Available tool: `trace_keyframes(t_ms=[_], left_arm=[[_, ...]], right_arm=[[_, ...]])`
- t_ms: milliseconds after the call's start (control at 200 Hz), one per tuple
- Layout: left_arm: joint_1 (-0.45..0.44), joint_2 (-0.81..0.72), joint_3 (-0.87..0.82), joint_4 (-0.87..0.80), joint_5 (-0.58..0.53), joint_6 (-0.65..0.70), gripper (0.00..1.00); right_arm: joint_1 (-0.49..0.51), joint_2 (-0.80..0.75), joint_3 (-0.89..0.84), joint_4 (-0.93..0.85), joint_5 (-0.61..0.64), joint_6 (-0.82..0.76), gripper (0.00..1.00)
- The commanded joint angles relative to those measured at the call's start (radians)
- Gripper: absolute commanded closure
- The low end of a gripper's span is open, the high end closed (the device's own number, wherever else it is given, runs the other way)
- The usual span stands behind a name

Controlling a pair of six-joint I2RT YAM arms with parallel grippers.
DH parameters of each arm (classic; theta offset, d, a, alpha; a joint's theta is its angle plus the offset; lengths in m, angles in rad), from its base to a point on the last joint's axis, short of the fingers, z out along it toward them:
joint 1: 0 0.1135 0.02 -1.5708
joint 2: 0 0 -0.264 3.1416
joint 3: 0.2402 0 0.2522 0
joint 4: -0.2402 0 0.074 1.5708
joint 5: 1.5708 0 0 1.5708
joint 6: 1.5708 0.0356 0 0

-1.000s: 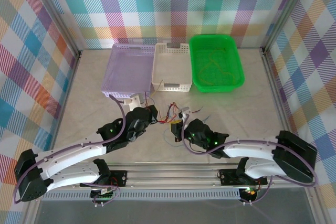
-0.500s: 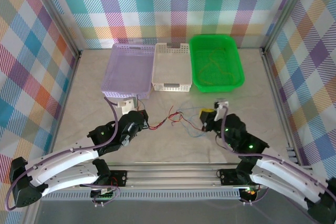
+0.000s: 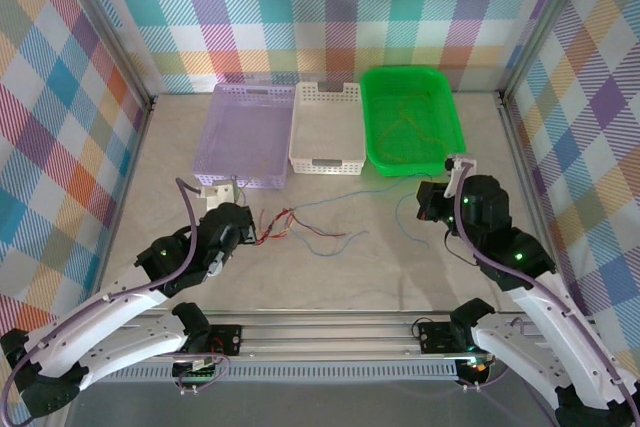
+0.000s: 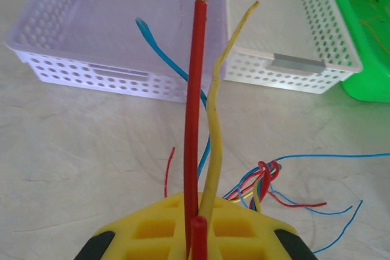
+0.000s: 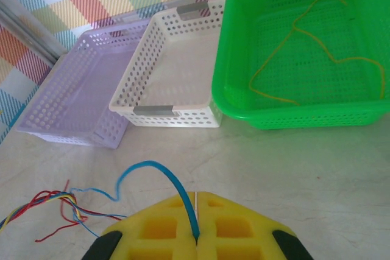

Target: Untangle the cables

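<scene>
You had the purple perforated plastic basket left, the white perforated plastic basket middle and the green plastic basket right at the pale table's back, a thin orange wire inside the last, the tangled thin cables before the first two.

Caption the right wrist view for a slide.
Right gripper pinches a blue cable; tangled bundle lower left; purple basket, white basket, green basket ahead, orange cable in the last.

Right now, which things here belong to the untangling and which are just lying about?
Job: knotted bundle of thin red, blue and yellow wires; red wire and yellow wire in left claw; blue wire in right claw; thin orange wire in green plastic basket.
Lying about: purple perforated plastic basket; white perforated plastic basket.
</scene>
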Motion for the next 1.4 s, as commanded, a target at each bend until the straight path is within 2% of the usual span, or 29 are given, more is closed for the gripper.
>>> trace_keyframes(t_ms=[0,275,525,630,705,795,915,1075,1395], left_arm=[[0.041,-0.019,0.021,-0.071,0.006,0.083,1.00],[0.049,0.017,0.047,-0.112,-0.021,0.088,1.00],[0.050,0.091,0.087,-0.185,-0.052,0.086,1.00],[0.049,0.086,0.090,-0.166,-0.029,0.085,1.00],[0.051,0.095,0.115,-0.172,-0.022,0.100,1.00],[0.053,0.108,0.153,-0.180,-0.009,0.135,1.00],[0.052,0.091,0.165,-0.145,0.042,0.214,1.00],[0.053,-0.020,0.067,-0.042,0.120,0.264,1.00],[0.051,-0.087,0.043,-0.050,0.089,0.288,1.00]], right_arm=[[-0.014,0.018,0.127,-0.117,0.032,-0.052,1.00],[-0.034,0.120,0.420,-0.252,0.084,-0.113,1.00],[-0.035,0.272,0.759,-0.326,-0.017,-0.155,1.00],[-0.034,0.380,0.927,-0.406,-0.146,-0.164,1.00],[-0.033,0.434,0.964,-0.409,-0.267,-0.148,1.00],[-0.034,0.478,0.984,-0.397,-0.340,-0.133,1.00],[-0.034,0.556,1.065,-0.403,-0.358,-0.135,1.00],[-0.034,0.713,1.237,-0.428,-0.407,-0.132,1.00],[-0.032,1.026,1.578,-0.463,-0.473,-0.111,1.00]])
